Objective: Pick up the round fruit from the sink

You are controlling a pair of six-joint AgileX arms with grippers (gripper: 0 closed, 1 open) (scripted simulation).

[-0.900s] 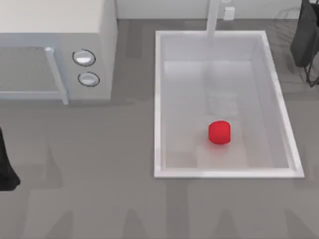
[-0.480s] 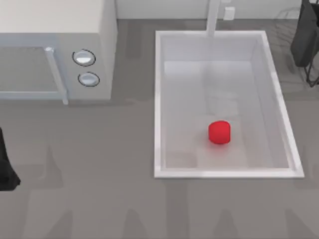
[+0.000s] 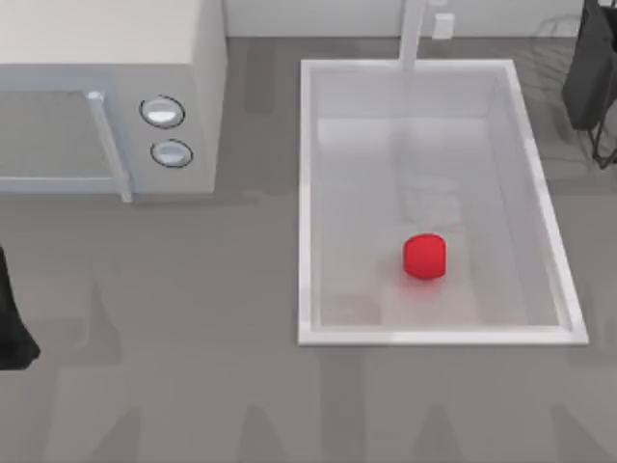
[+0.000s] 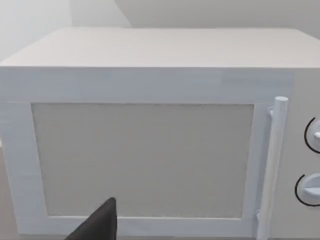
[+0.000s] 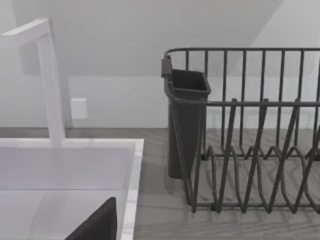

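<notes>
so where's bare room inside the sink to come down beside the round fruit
The sink floor is bare from the faucet end down to the round fruit, and on both sides of it. Tightest is the strip between fruit and near rim.

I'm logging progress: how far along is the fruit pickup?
Nothing looks done: the round fruit lies on the floor of the sink, untouched. Nothing is in hand; the left arm sits at the table's left edge. Reaching, gripping and lifting all remain.
</notes>
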